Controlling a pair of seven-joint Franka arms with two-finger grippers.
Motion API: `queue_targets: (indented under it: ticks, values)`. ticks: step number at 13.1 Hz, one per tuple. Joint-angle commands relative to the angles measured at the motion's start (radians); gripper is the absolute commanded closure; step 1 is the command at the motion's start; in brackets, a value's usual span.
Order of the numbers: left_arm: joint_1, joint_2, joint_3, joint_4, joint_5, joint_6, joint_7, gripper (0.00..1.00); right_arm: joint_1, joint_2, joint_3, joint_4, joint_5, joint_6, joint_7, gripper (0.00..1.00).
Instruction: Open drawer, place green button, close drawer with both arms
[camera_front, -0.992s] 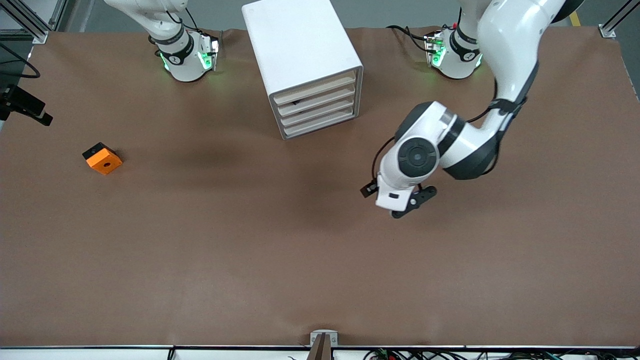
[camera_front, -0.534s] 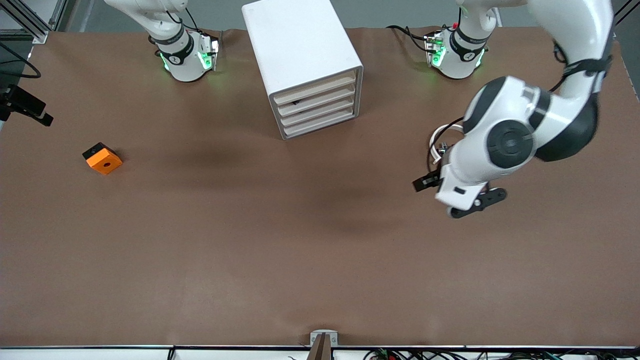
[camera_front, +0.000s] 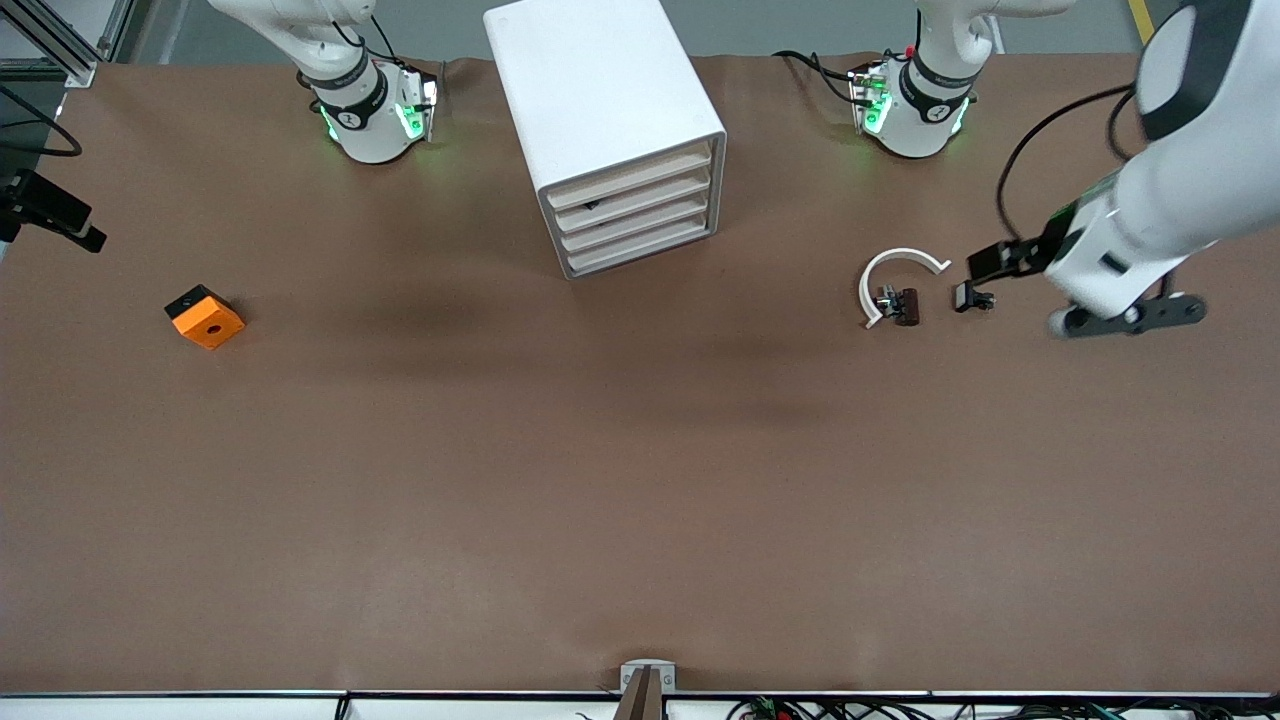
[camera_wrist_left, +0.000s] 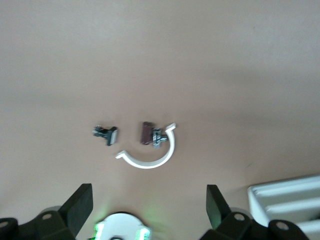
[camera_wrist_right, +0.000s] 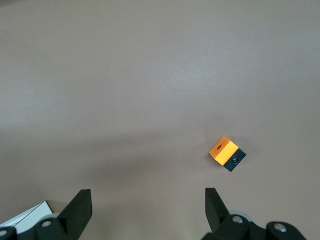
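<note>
The white cabinet (camera_front: 610, 110) stands at the table's back middle with all four drawers pushed in. The lowest drawer (camera_front: 640, 248) is shut. The cabinet's corner shows in the left wrist view (camera_wrist_left: 290, 200). The green-capped button is out of view. My left gripper (camera_front: 1100, 310) hangs open and empty over the table at the left arm's end, beside the clips; its jaws stand wide apart in the left wrist view (camera_wrist_left: 148, 210). My right gripper (camera_wrist_right: 147, 210) is open and empty, high over bare table. It waits and its fingers show at the left edge of the front view.
A white arc (camera_front: 900, 268) lies with a black-brown clip (camera_front: 905, 305) inside it and a second small clip (camera_front: 972, 297) beside it; they also show in the left wrist view (camera_wrist_left: 150, 160). An orange block with a hole (camera_front: 205, 317) lies toward the right arm's end.
My left arm has swung from the table's middle toward its own end, and the white arc and clips have come into sight. The drawers and the orange block have not moved.
</note>
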Motion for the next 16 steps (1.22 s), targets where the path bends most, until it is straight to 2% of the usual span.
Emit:
queue_targets:
  ticks: [1,3,5,9,10,12,16]
  values:
    - [-0.012,-0.129,0.081,-0.125,-0.005,0.026,0.156,0.0,-0.021,-0.02,0.016,-0.019,0.001,0.006,0.001,0.0]
    - [0.044,-0.145,0.086,-0.123,-0.002,0.054,0.248,0.0,-0.021,-0.02,0.016,-0.019,0.001,0.006,0.001,0.0]
    - [0.058,-0.136,0.084,-0.081,-0.002,0.105,0.253,0.0,-0.021,-0.02,0.016,-0.019,0.001,0.007,0.001,0.0]
    - [0.085,-0.018,0.066,0.079,-0.001,0.106,0.251,0.0,-0.021,-0.02,0.016,-0.019,0.001,0.004,0.004,0.0]
    - [0.086,0.022,0.04,0.125,0.004,0.105,0.248,0.0,-0.021,-0.02,0.016,-0.019,0.001,0.004,0.006,0.0]
    - [0.089,0.037,-0.003,0.137,0.057,0.105,0.242,0.0,-0.021,-0.02,0.016,-0.019,0.001,0.004,0.007,0.0]
    - [0.089,0.031,-0.002,0.14,0.042,0.105,0.245,0.0,-0.016,-0.02,0.017,-0.019,0.003,0.001,0.009,0.0]
